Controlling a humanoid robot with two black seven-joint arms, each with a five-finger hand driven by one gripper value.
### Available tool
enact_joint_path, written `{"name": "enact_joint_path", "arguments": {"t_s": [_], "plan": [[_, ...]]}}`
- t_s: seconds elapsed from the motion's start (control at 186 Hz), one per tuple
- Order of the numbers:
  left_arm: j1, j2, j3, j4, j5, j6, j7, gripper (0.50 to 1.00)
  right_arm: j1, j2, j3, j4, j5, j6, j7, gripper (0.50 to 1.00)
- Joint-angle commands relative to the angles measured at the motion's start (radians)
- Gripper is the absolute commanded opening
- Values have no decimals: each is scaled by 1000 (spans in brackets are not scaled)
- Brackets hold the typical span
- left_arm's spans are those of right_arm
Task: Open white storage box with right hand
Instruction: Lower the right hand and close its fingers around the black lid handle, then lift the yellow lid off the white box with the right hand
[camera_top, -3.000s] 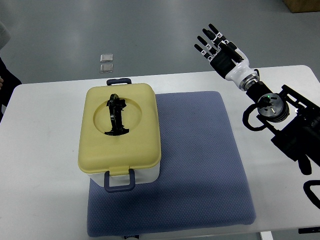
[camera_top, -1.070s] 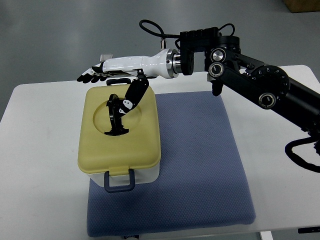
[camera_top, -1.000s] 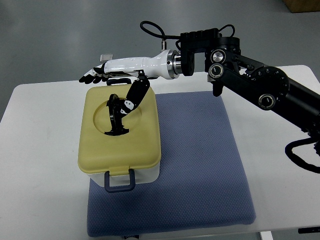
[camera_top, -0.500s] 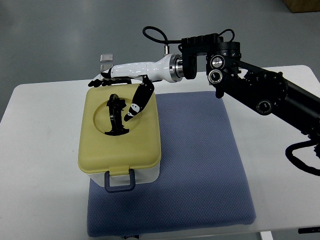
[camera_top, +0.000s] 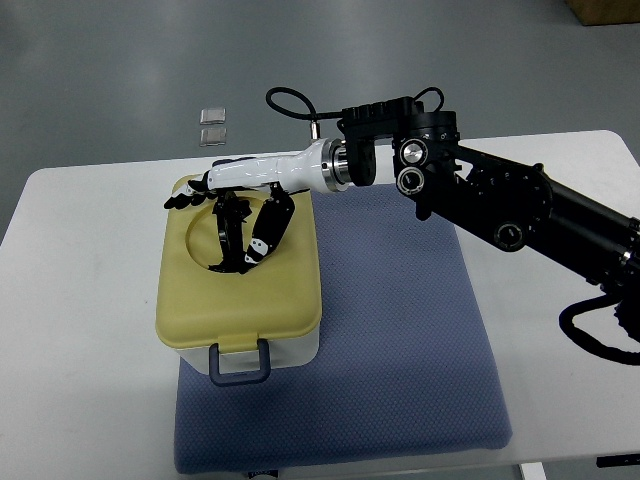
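The storage box (camera_top: 190, 310) stands on the left part of a blue mat; its base is white and its pale yellow lid (camera_top: 240, 300) is closed, with a black carry handle (camera_top: 234, 236) lying in a round recess. A dark blue latch (camera_top: 240, 362) sits at the near edge. My right hand (camera_top: 228, 210) reaches in from the right and hovers over the far part of the lid, fingers stretched toward the left over the far rim and thumb hanging down beside the black handle. It holds nothing. The left arm is out of view.
The blue mat (camera_top: 400, 350) lies on a white table (camera_top: 80, 350). Two small clear packets (camera_top: 211, 125) lie on the grey floor beyond the table's far edge. The black right arm (camera_top: 500, 205) spans the table's far right.
The right hand swung from the far right over to the box, then came down and nearer across the lid's far edge. The lid stays closed.
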Motion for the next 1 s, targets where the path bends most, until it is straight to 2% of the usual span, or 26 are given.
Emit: {"name": "enact_joint_path", "arguments": {"t_s": [0.0, 0.108, 0.167, 0.183, 0.242, 0.312, 0.349, 0.403, 0.543, 0.634, 0.64, 0.651, 0.995], "plan": [[0, 0, 1, 0, 0, -1, 0, 1000, -1, 2, -17, -5, -2, -26, -1, 946], [0, 0, 1, 0, 0, -1, 0, 1000, -1, 3, -19, -7, -5, -49, -1, 944], [0, 0, 1, 0, 0, -1, 0, 1000, -1, 2, -19, -7, -6, -59, -1, 926], [0, 0, 1, 0, 0, -1, 0, 1000, 1, 2, -19, -7, -6, -62, -1, 897], [0, 0, 1, 0, -1, -1, 0, 1000, 2, 2, -20, -7, -8, -73, -1, 854], [0, 0, 1, 0, 0, -1, 0, 1000, 6, 2, -19, -7, -11, -87, 2, 766], [0, 0, 1, 0, -1, -1, 0, 1000, 7, 2, -20, -7, -13, -92, 7, 740], [0, 0, 1, 0, -1, -1, 0, 1000, 9, 2, -20, -7, -13, -95, 13, 646], [0, 0, 1, 0, 0, -1, 0, 1000, 13, 0, -19, -7, -13, -95, 15, 545], [0, 0, 1, 0, -1, -1, 0, 1000, 13, 0, -17, -8, -13, -98, 15, 537], [0, 0, 1, 0, 0, -1, 0, 1000, 13, 0, -17, -7, -13, -107, 16, 503], [0, 0, 1, 0, 0, -1, 0, 1000, 13, 0, -17, -7, -13, -108, 16, 500], [0, 0, 3, -3, 0, -1, 1, 1000, 29, -1, 0, -7, 3, -108, 32, 500]]}}
